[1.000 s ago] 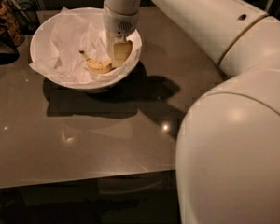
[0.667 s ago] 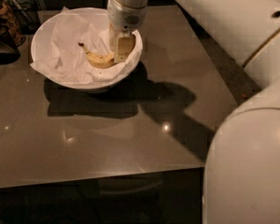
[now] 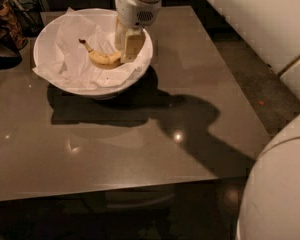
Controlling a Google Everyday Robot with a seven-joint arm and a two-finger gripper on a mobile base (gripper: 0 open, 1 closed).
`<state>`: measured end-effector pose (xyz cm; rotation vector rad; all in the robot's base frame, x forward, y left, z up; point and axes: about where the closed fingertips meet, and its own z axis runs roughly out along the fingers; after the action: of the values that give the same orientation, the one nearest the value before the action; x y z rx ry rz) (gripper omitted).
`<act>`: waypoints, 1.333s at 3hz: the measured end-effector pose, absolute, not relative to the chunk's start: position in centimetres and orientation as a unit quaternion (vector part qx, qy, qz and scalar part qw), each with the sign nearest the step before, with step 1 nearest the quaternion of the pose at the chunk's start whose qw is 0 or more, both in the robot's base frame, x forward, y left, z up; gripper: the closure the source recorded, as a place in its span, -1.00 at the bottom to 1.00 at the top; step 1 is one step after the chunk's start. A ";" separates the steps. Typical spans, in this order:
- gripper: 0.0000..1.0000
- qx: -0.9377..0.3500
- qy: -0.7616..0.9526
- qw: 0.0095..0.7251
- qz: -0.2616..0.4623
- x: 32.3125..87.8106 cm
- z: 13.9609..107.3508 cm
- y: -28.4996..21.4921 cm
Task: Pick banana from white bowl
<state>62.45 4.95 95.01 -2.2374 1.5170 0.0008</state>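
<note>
The white bowl stands at the table's far left and is lined with crumpled white paper. The banana, yellow with a dark stem tip pointing left, hangs over the paper in the bowl's right half. My gripper reaches down into the bowl from above. Its fingers stand on either side of the banana's right end and are closed on it. The banana no longer touches the paper.
The bowl sits on a dark glossy table. Dark containers and a wire basket stand at the far left edge. My white arm crosses the top right, and my base fills the bottom right corner.
The arm has swung so that more of the table shows. The gripper stays at the banana's right end, and the banana now shows more fully, slightly higher in the bowl.
</note>
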 end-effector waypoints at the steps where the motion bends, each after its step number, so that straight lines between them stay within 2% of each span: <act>1: 1.00 -0.803 0.550 0.230 0.015 61.6 96.2 4.6; 4: 1.00 -0.793 0.542 0.274 0.051 53.0 100.7 2.3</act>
<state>53.02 2.33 100.73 -2.1331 1.4576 0.1376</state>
